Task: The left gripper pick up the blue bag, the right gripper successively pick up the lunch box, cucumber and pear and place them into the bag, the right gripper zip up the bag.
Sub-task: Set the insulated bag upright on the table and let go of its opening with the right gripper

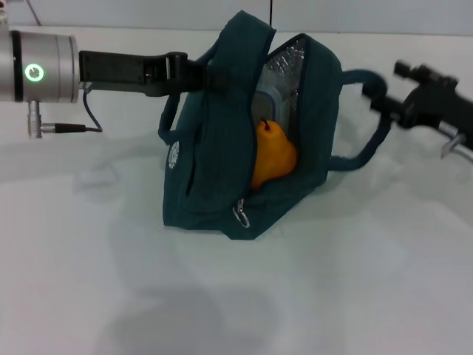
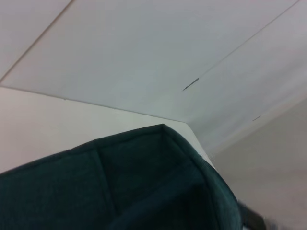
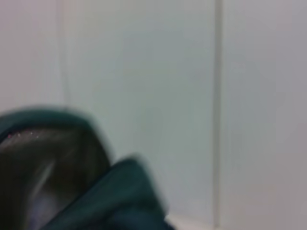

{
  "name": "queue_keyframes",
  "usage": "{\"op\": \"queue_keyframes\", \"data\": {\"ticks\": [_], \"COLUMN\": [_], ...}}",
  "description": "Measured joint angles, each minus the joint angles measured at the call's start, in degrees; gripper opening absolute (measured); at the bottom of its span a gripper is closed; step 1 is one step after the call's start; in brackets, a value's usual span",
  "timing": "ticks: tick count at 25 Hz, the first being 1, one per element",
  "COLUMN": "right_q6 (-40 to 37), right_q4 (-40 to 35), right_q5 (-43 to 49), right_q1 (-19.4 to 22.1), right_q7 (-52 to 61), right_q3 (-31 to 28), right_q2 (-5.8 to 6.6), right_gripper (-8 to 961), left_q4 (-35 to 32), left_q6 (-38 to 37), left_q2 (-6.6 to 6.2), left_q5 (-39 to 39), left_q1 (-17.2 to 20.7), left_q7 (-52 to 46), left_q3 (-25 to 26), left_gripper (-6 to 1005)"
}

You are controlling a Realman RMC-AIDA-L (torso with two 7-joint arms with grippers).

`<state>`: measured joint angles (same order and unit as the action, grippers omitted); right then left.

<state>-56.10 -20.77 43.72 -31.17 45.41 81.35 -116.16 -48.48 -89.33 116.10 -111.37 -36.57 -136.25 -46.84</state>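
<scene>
Head view: plump pear (image 1: 270,157) inside fabric bag (image 1: 214,192)

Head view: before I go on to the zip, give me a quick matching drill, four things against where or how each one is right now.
Things:
1. pear
2. lunch box
3. left gripper
4. zipper pull

States:
a. hangs at the low front corner of the blue bag
b. at the bag's upper edge, by the near handle
c. lies low in the open mouth, orange against the silvery lining
d. only a blue-rimmed edge shows, above the pear

Pairs: 1-c, 2-d, 3-b, 4-a

The right gripper is off to the bag's right, near the far handle.
</scene>
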Motion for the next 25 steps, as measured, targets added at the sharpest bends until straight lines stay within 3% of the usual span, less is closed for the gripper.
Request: {"op": "queue_keyframes", "data": {"ticks": [7, 8, 12, 15, 21, 25], "right_q6": [-9.47, -17.68, -25.66, -26.40, -22.79, -19.94], "right_q4": [-1.94, -3.15, -6.80, -9.73, -9.75, -9.67], "right_q5": [-10.89, -13.30, -14.54, -14.48, -13.09, -9.83], "right_q1": [4.46, 7.12, 10.69, 12.36, 11.27, 10.72], "right_q7": [-6.18, -6.80, -6.49, -6.30, -5.93, -2.96], "right_q3": [0.04, 0.04, 0.04, -0.01, 0.38, 0.46], "right_q2": [0.04, 0.09, 0.53, 0.75, 0.98, 0.99], "right_gripper": [698, 698, 697, 697, 696, 696], "left_q4": [0.62, 0.62, 0.62, 0.62, 0.92, 5.09], "left_q6": [-0.21, -0.55, -2.54, -2.91, -4.41, -4.20], "left_q2": [-0.05, -0.06, -0.17, -0.25, 0.10, 0.12], "left_q5": [0.03, 0.04, 0.16, 0.98, 2.97, 2.95], "left_q1": [0.96, 1.27, 3.15, 4.01, 4.83, 4.12], "left_q7": [0.02, 0.02, -0.07, -0.13, 0.15, 2.01], "left_q3": [-0.19, -0.22, 0.07, 0.09, -0.10, 0.03], "left_gripper": [119, 119, 119, 120, 120, 121]}}
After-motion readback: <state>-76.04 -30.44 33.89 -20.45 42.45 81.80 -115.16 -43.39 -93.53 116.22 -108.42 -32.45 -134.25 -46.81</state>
